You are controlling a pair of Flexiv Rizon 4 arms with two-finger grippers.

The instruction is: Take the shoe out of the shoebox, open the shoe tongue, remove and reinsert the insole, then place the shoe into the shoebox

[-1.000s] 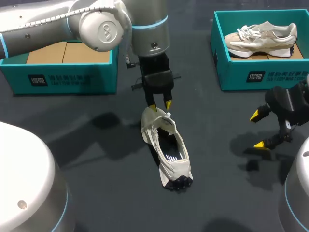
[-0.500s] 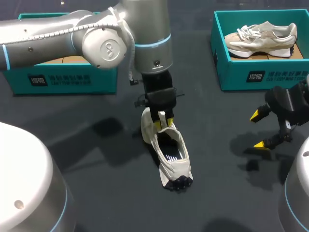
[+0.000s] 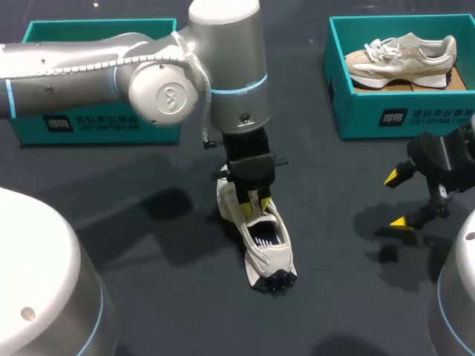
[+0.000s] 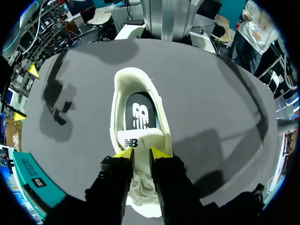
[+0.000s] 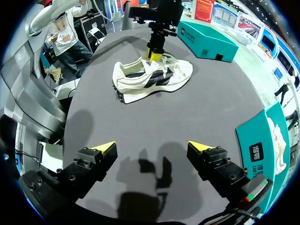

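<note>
**Inspector:** Position of the shoe?

**Assistant:** Out of its box; upright on its sole on the table, between the left shoebox and the right shoebox; the latter holds a second shoe.

**Inspector:** Left gripper?

**Assistant:** Directly over the shoe; yellow tips drawn close, both touching the tongue from either side; I judge it pinched.

**Inspector:** Long axis?

**Assistant:** Toe end under the left wrist; heel end ahead of the fingers, toward the robot's own edge of the table; the insole lies exposed just ahead of the tips. To open the tongue, the pull should run back along that axis toward the toe; a sideways pull may drag the shoe.

**Inspector:** Right gripper?

**Assistant:** Fingers wide apart, holding nothing; well apart from the shoe, to its right; the left arm is plainly nearer.
</note>
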